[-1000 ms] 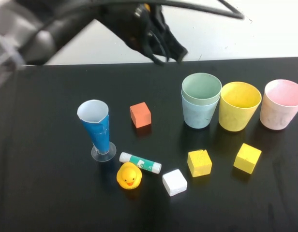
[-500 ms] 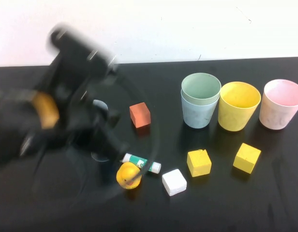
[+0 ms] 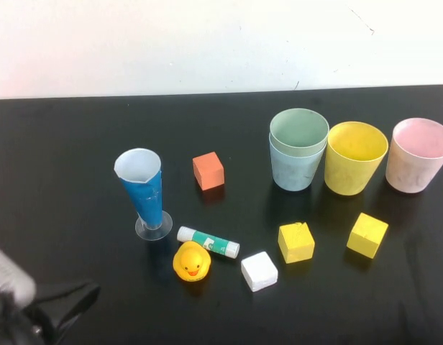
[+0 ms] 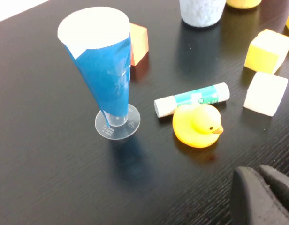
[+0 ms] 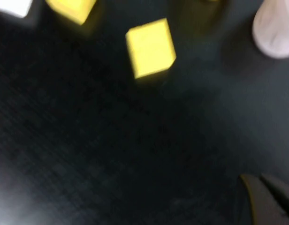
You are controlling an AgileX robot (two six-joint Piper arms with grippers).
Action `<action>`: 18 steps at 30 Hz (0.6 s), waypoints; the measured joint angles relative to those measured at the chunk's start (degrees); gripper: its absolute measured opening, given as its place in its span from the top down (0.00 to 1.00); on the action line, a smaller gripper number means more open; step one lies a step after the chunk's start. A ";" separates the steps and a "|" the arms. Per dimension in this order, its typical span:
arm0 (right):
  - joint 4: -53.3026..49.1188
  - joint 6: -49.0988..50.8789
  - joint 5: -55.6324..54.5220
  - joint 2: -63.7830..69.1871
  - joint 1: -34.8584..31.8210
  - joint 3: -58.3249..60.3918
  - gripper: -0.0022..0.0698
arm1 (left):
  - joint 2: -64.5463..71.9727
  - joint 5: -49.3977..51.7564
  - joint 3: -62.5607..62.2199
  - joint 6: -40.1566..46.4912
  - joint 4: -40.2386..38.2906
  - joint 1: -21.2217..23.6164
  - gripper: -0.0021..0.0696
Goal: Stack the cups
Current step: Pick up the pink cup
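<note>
The green cup (image 3: 299, 128) sits nested inside the light blue cup (image 3: 297, 169) at the back right of the black table. The yellow cup (image 3: 356, 157) stands just right of them, and the pink cup (image 3: 421, 154) stands at the far right; both are upright and empty. My left gripper (image 3: 63, 303) is low at the table's near left corner, shut and empty; in the left wrist view (image 4: 263, 185) its fingers lie together, near the duck. My right gripper (image 5: 268, 190) is out of the high view, shut and empty, with the pink cup (image 5: 276, 33) ahead of it.
A tall blue cone cup (image 3: 144, 188) on a clear base stands left of centre. An orange block (image 3: 208, 170) sits further back; a glue stick (image 3: 208, 241), a rubber duck (image 3: 191, 261), a white block (image 3: 259, 271) and two yellow blocks (image 3: 296, 242) (image 3: 368, 235) lie along the front.
My left arm has swept from the back of the table, over the left side, down to the near left corner. The cups have not moved.
</note>
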 joint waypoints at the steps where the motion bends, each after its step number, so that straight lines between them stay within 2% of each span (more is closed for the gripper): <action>1: -1.17 0.00 0.14 3.19 0.79 -2.86 0.97 | -1.20 -0.09 0.50 0.00 0.00 0.00 0.97; 4: -4.42 0.00 0.14 9.82 1.51 -8.71 0.93 | -3.58 -0.34 0.91 -0.54 0.00 0.00 0.97; 6: -5.85 1.64 0.14 13.90 1.51 -12.38 0.85 | -4.16 -0.46 1.13 -0.54 0.00 0.00 0.97; 10: -6.98 5.55 0.14 20.52 1.51 -18.44 0.53 | -4.32 0.02 1.13 -0.54 -1.01 0.00 0.97; 11: -7.26 6.62 0.14 22.53 1.51 -20.65 0.43 | -4.32 0.02 1.13 -0.54 -1.54 0.00 0.97; 13: -7.86 8.44 0.18 25.73 1.51 -23.30 0.31 | -4.32 0.10 1.13 -0.54 -2.30 0.00 0.97; 15: -8.51 9.98 0.18 28.89 1.61 -26.06 0.24 | -4.32 0.14 1.13 -0.54 -2.53 0.00 0.97; 18: -8.73 11.46 0.18 33.44 1.26 -28.93 0.22 | -4.32 0.24 1.13 -0.54 -2.74 0.00 0.97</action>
